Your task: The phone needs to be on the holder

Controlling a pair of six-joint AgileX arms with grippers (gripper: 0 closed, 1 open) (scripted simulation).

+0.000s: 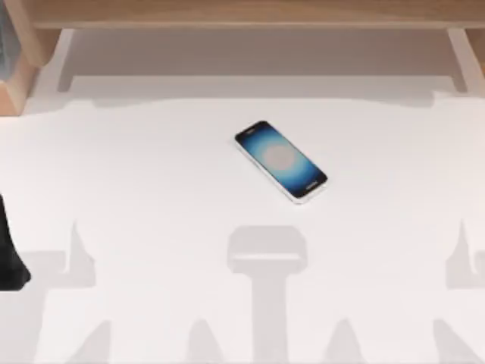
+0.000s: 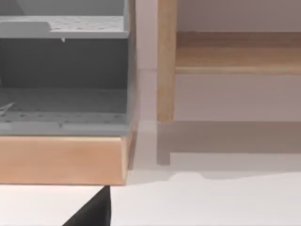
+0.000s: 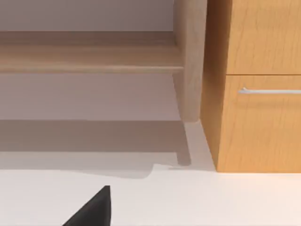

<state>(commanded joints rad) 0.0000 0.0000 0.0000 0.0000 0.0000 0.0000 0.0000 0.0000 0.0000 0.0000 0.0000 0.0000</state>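
The phone (image 1: 280, 161) lies flat and slantwise on the white table (image 1: 151, 167), just back of its middle, with its blue screen facing up. Nothing touches it. I cannot make out the holder in any view. A dark part of my left arm (image 1: 9, 254) pokes in at the table's left edge, far from the phone. A black corner of my left gripper (image 2: 91, 213) shows low in the left wrist view. A like black corner of my right gripper (image 3: 91, 212) shows in the right wrist view, over bare table.
A wooden shelf rail (image 1: 242, 15) runs along the back. A grey pegboard unit on a wooden base (image 2: 63, 157) stands at the back left. A wooden drawer cabinet (image 3: 256, 94) stands by the right arm. Pale grey shadow shapes (image 1: 267, 254) lie across the table's front.
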